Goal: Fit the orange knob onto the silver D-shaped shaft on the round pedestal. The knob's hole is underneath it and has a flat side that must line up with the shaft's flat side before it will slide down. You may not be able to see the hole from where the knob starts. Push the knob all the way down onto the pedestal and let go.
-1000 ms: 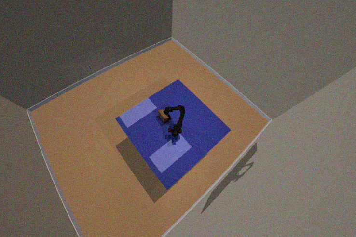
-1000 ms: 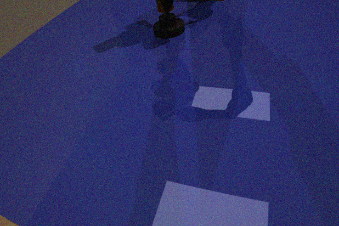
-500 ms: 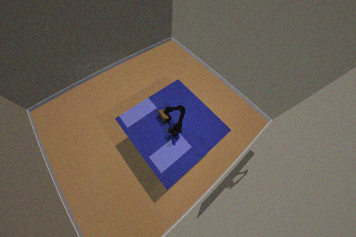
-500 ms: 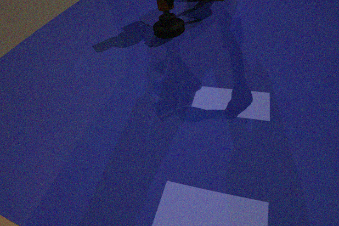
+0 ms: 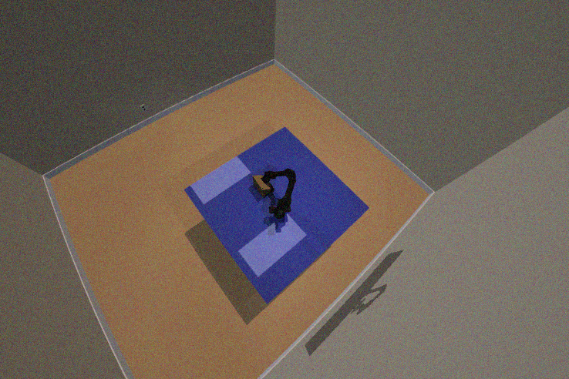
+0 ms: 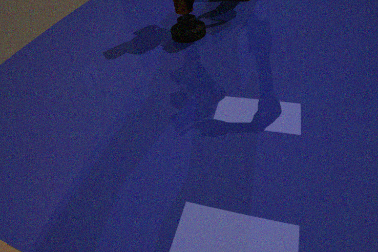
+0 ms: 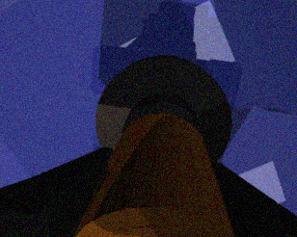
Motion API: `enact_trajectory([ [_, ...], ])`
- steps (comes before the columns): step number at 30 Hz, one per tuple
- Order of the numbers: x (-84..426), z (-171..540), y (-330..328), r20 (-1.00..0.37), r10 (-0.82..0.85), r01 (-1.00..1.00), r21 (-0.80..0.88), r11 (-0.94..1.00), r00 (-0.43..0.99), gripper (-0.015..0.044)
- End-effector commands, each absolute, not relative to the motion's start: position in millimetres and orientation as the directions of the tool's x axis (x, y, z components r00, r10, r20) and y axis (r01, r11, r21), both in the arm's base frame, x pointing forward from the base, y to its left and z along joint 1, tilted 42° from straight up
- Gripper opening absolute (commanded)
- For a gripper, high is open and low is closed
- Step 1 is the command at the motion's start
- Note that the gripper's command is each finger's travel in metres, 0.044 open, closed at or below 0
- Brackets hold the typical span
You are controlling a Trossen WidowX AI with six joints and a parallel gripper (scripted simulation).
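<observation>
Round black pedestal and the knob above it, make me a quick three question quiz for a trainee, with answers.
1. True or false: the orange tapered knob has been released by the black gripper.
2. Multiple choice: what colour is the surface under the round dark pedestal? A) green, B) blue, C) red.
3. Fill in the blank: in the exterior view, the knob is ____ the pedestal's wide base.

Key: 1 false; 2 B; 3 above.
</observation>
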State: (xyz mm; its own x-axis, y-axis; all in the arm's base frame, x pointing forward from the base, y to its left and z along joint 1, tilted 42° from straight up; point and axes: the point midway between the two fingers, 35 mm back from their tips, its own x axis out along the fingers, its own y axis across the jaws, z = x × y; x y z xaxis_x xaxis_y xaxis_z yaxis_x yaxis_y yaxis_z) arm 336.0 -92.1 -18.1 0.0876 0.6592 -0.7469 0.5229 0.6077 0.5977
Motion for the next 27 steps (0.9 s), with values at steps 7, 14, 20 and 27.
enact_trajectory([
  [7, 335.2, -17.2, -94.3, -0.747, 0.659, 0.524, 0.599, 0.606, 0.091, 0.0],
  [14, 332.8, -14.9, -95.2, -0.747, 0.659, 0.476, 0.614, 0.63, 0.091, 0.0],
  [20, 331.8, -14.9, -94.7, -0.747, 0.659, 0.336, 0.646, 0.686, 0.091, 0.0],
  [27, 333.9, -16.7, -94.1, -0.747, 0.659, 0.336, 0.646, 0.686, 0.091, 0.0],
])
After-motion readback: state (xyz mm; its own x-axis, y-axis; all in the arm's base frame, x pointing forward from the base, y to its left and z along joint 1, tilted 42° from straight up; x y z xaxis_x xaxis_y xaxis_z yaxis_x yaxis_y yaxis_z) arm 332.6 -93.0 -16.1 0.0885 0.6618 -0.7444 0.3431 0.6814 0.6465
